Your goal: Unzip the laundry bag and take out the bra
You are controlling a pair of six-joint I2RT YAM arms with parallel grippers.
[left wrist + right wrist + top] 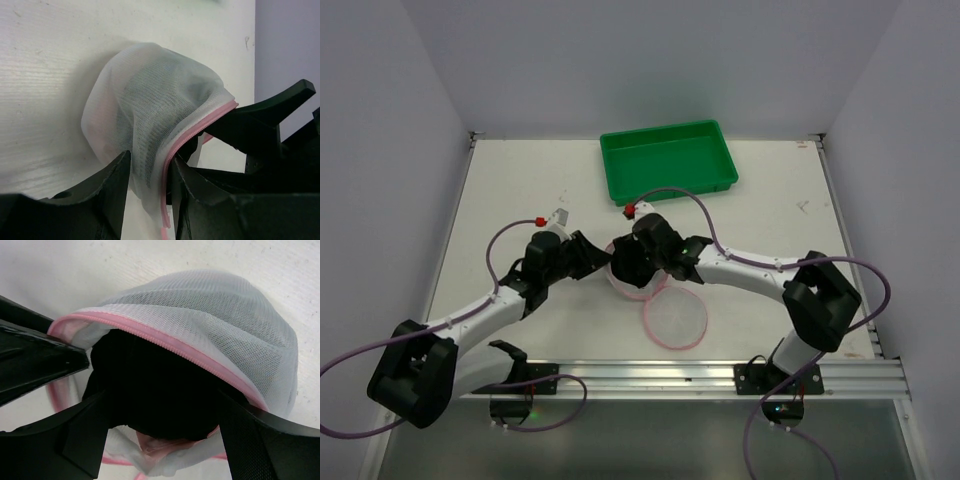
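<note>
The laundry bag (623, 285) is a white mesh dome with a pink zipper edge, lying mid-table. Its other half lies flat as a pink-rimmed disc (675, 320). My left gripper (597, 257) is part open around the dome's mesh next to the zipper edge; the left wrist view shows the bag (150, 85) between its fingers. My right gripper (632, 262) reaches under the raised edge. In the right wrist view the gripper (161, 392) has the black bra (155, 370) filling the gap between its fingers, under the mesh dome (225, 315).
A green rectangular tray (668, 160) stands at the back of the table, just behind the right arm. White walls close in the left, right and back. A metal rail (720, 375) runs along the near edge.
</note>
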